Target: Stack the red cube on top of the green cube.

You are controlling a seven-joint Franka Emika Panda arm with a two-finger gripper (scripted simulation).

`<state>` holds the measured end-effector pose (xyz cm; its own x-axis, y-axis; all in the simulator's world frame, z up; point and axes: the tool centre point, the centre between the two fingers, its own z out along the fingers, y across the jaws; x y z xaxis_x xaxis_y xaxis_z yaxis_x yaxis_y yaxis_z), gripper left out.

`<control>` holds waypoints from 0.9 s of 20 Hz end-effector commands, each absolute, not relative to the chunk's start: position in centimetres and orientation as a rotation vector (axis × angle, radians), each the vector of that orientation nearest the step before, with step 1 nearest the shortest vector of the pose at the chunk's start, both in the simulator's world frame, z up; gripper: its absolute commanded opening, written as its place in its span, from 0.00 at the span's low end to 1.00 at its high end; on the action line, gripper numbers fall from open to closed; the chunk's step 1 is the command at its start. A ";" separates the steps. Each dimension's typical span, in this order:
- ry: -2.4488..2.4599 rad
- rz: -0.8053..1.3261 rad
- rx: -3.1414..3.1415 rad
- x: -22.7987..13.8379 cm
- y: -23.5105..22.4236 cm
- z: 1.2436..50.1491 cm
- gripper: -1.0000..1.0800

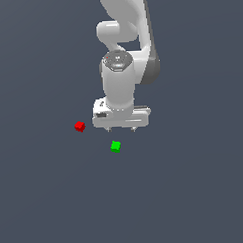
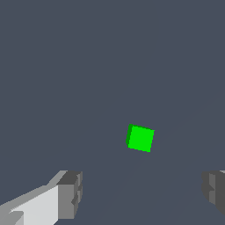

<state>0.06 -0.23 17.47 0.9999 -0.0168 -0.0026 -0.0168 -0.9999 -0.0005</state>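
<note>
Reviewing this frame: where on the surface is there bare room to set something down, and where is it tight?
Almost all the grey surface is bare: the whole stretch below the green cube in the exterior view, and both sides beyond the cubes. The only crowded patch is the small cluster where the red cube, the green cube and the open gripper sit close together.

I see a smooth, glossy white shell on the gripper [image 1: 122,129], flat matt faces on the red cube [image 1: 79,126] and green cube [image 1: 115,146], and a matt grey tabletop [image 1: 196,190].
</note>
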 end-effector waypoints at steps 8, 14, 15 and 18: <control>0.066 0.004 -3.141 -0.7 -2.1 16.7 0.96; 0.170 0.003 -3.137 -3.0 -6.9 14.8 0.96; 0.195 0.002 -3.136 -3.6 -8.0 14.3 0.96; 0.281 0.002 -3.130 -5.7 -11.8 12.6 0.96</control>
<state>-4.57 -9.83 13.47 0.9888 -0.1496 -0.0008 -0.1496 -0.9888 0.0003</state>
